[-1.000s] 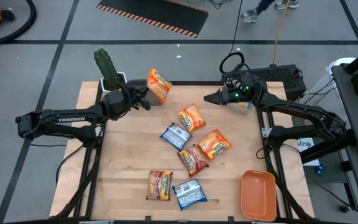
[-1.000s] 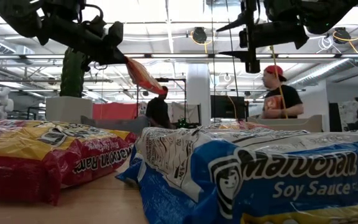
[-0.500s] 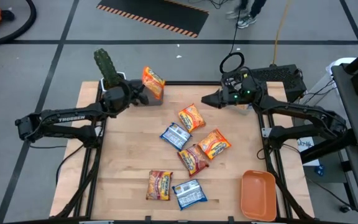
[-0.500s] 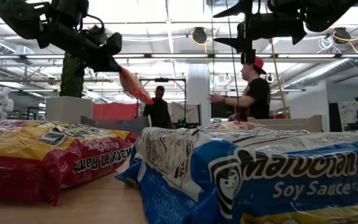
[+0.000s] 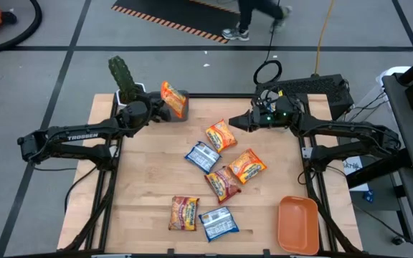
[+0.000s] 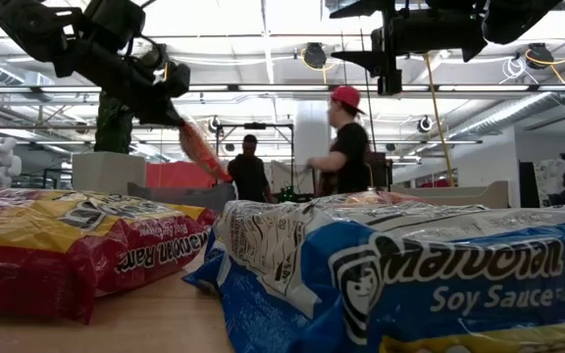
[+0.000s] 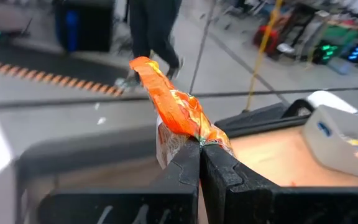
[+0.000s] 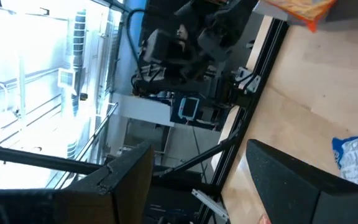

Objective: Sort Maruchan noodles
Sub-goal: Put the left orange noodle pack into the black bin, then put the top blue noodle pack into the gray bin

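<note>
My left gripper (image 5: 164, 107) is raised at the table's far left corner and is shut on an orange-yellow noodle packet (image 5: 173, 99), which hangs over a grey bin (image 5: 183, 115). My right gripper (image 5: 236, 123) is open in the air just right of an orange packet (image 5: 221, 135) and touches nothing. Lying flat on the table are a blue-white packet (image 5: 203, 156), another orange one (image 5: 247, 165), a red-brown one (image 5: 223, 182), and near the front a red-brown one (image 5: 185, 213) and a blue one (image 5: 218, 223). My left gripper pinches the orange packet between its two shut fingers by the crimped end seam (image 7: 199, 139). In the low view the packet (image 6: 196, 149) is lifted clear and hangs slanting below the gripper. The fingers come at it slanting down from the table's left.
A cactus in a white pot (image 5: 124, 79) stands just behind my left gripper. A pale bin holding packets (image 7: 345, 134) sits at the far right edge. An orange tray (image 5: 298, 223) lies at the near right corner. People walk beyond the table.
My left gripper has carried the orange packet toward the table's far left corner and lower, over the grey bin; the packet has tilted only a little. My right gripper has moved a little toward the near edge, closer to the orange packet.
</note>
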`<state>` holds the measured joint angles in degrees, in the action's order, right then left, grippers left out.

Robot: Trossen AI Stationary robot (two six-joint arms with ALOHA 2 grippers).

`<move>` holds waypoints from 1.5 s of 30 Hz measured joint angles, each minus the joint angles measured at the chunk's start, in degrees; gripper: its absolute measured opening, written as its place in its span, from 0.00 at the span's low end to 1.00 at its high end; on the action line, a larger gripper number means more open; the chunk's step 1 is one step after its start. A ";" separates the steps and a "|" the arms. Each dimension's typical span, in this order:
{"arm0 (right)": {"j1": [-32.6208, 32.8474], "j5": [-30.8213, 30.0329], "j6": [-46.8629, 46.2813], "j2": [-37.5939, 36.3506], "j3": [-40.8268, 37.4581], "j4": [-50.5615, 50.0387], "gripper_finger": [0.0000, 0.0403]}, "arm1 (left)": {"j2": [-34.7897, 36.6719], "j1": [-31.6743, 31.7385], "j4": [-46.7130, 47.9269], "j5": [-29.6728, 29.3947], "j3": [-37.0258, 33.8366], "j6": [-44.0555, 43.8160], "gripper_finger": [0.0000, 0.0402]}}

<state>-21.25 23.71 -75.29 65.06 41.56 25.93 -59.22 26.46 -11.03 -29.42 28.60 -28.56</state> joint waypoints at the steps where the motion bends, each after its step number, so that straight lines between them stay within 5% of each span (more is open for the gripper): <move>1: 0.31 -0.01 0.00 0.00 0.00 0.00 0.62 | 0.00 0.00 1.49 -0.35 0.00 -1.59 0.01; 14: 2.68 -3.09 -0.15 0.00 0.00 -1.46 0.62 | -4.62 0.80 3.20 -2.85 0.00 -2.16 0.01; 29: 2.66 -4.28 -0.26 -0.02 0.00 -1.79 0.62 | -12.25 3.78 -5.88 -1.53 0.00 -3.47 0.01; 39: 2.66 -4.22 0.80 -0.02 0.00 -2.08 0.62 | -11.52 3.78 -7.32 1.01 0.00 -1.33 0.23; 45: 2.66 -4.18 1.60 -0.02 0.00 -2.26 0.62 | -11.42 3.78 -6.88 3.19 0.00 -1.15 0.28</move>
<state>-18.59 19.53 -73.69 65.04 41.56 23.68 -70.64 30.24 -17.91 -26.23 28.60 -29.71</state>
